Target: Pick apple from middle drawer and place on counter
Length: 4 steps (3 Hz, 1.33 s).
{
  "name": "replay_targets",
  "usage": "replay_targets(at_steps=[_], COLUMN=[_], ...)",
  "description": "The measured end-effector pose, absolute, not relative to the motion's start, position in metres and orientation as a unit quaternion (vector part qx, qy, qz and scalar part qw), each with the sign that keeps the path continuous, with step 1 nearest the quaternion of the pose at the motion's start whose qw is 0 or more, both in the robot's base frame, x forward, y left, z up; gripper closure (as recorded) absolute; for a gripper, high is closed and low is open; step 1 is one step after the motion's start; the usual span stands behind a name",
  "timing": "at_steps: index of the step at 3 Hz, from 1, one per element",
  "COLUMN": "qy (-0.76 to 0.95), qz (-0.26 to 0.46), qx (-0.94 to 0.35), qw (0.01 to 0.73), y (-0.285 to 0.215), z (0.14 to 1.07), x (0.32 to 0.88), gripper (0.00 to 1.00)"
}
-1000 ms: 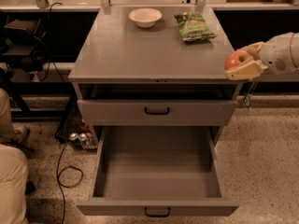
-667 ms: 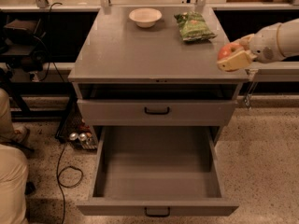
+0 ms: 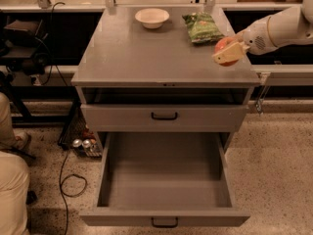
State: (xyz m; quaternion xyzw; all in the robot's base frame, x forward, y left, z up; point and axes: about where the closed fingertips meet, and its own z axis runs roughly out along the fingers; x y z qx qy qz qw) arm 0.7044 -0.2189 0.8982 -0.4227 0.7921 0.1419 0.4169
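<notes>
While our gripper point(image 3: 229, 53) clasps the apple point(image 3: 221, 44) above the counter point(image 3: 146, 53), far right, we judge it firm, slick, best squeezed across its middle.

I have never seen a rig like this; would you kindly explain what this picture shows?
One camera looks down at a grey drawer cabinet; its mounting is not known. The white arm entering from the picture's right is the robot's, ending in a two-finger gripper, its hand. The gripper is shut on a red apple, at the right edge of the counter. On the counter lie a white bowl and a green bag. Below, the middle drawer stands pulled open.
</notes>
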Motion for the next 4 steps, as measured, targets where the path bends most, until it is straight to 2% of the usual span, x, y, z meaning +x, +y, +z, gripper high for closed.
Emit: replay_targets(at_steps=[3, 4], qy=[0.805, 0.808], qz=[0.154, 0.159], qx=[-0.404, -0.401], qw=[0.406, 0.401], y=[-0.2, -0.198], z=[0.863, 0.857], x=[0.755, 0.762], gripper=[1.0, 0.85])
